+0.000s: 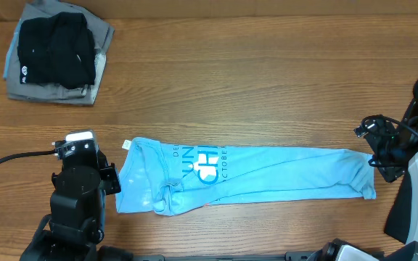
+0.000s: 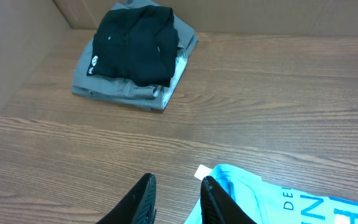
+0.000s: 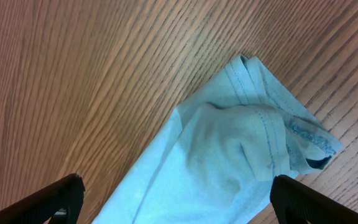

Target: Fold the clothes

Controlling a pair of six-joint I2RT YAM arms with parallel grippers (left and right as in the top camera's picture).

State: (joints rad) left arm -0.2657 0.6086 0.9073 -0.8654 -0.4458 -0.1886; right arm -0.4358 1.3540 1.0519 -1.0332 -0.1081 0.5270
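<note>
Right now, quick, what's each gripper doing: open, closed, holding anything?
Left gripper: open, holding nothing, beside the T-shirt.
Right gripper: open wide above the T-shirt's other end, holding nothing.

A brown wood-grain table (image 1: 267,87) fills every view, its grain running lengthwise under soft, even light. At its far edge rises a plain beige back panel (image 2: 278,15), possibly cardboard, and a side panel (image 2: 11,56) slants along the left
</note>
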